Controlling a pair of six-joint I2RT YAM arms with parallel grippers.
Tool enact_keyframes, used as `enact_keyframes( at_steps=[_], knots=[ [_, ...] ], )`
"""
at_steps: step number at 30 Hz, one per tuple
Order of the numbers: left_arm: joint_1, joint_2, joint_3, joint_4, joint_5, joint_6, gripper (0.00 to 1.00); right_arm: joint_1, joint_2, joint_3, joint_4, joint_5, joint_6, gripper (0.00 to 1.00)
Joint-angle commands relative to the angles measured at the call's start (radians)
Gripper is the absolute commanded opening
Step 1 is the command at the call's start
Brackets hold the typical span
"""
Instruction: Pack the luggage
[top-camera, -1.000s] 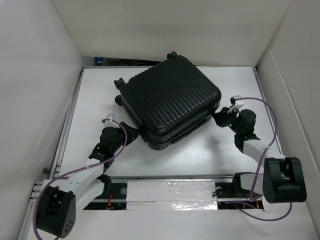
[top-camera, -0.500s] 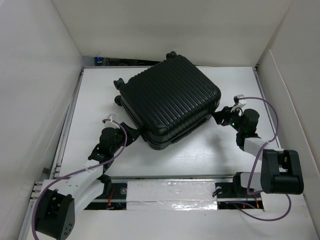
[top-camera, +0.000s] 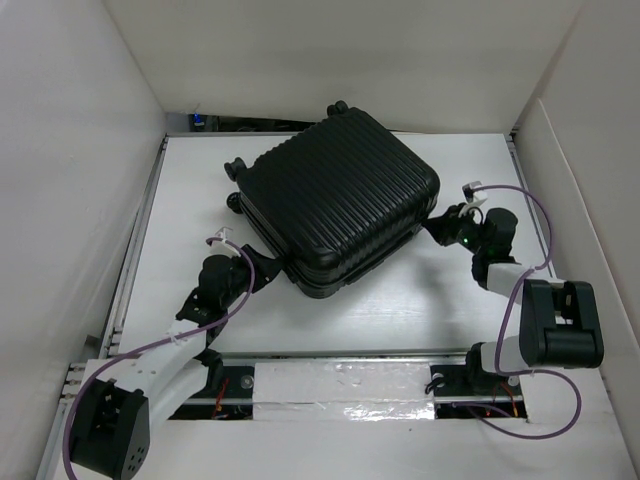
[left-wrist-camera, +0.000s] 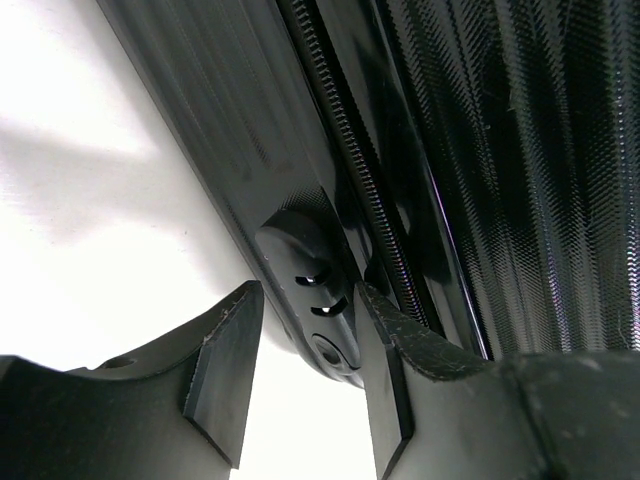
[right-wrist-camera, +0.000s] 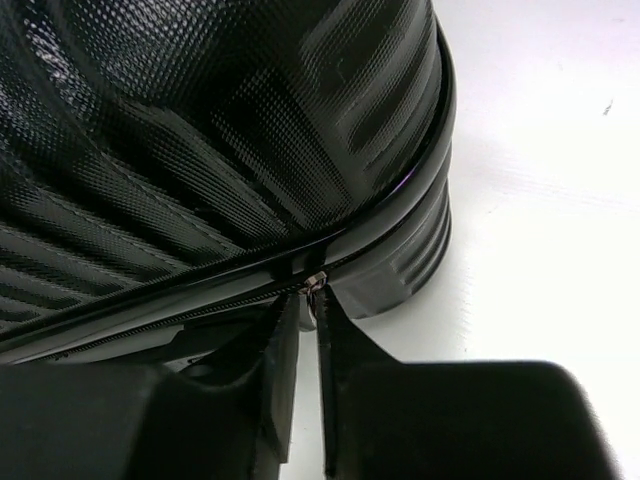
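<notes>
The right gripper (right-wrist-camera: 308, 305) is pinched almost closed on the small silver zip pull (right-wrist-camera: 316, 284) at the luggage's (top-camera: 335, 195) right corner. The left gripper (left-wrist-camera: 308, 296) stands half apart, straddling a rounded black stud (left-wrist-camera: 295, 245) beside the zip; I can't tell whether it squeezes it. The luggage lies closed, flat and askew on the white tabletop (top-camera: 400, 310).

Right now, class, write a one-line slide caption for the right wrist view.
Right gripper, jaws nearly shut, brackets the zipper pull at the seam of the closed luggage.
</notes>
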Motion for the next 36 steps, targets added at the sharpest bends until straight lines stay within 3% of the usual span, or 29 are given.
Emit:
enact_keyframes(
  at_steps=[1,5,10,13,21,29,32,36],
  knots=[
    [-0.007,-0.017,-0.008,0.057,0.031,0.009,0.38,0.004,0.027,0.058,0.074,-0.013,-0.011,0.14],
    [-0.007,-0.019,-0.011,0.069,0.063,0.004,0.37,0.004,0.059,0.056,0.112,0.001,0.015,0.0],
    [-0.122,0.003,-0.026,0.189,0.097,-0.007,0.36,0.054,0.039,-0.008,0.192,0.025,0.048,0.0],
    [-0.23,0.038,0.015,0.175,-0.013,0.02,0.36,0.161,-0.004,-0.025,0.122,0.1,0.005,0.0],
    [-0.241,0.182,0.066,0.33,-0.021,-0.006,0.36,0.407,-0.16,-0.071,-0.142,0.334,-0.022,0.0],
    [-0.241,0.291,0.105,0.471,-0.021,-0.054,0.36,0.822,-0.298,-0.162,-0.268,0.499,0.121,0.0],
    [-0.241,0.335,0.121,0.505,-0.036,-0.062,0.36,0.893,-0.344,-0.154,-0.364,0.59,0.158,0.0],
    [-0.262,0.395,0.136,0.563,-0.038,-0.083,0.36,1.031,-0.338,-0.15,-0.298,0.573,0.233,0.0]
  ],
)
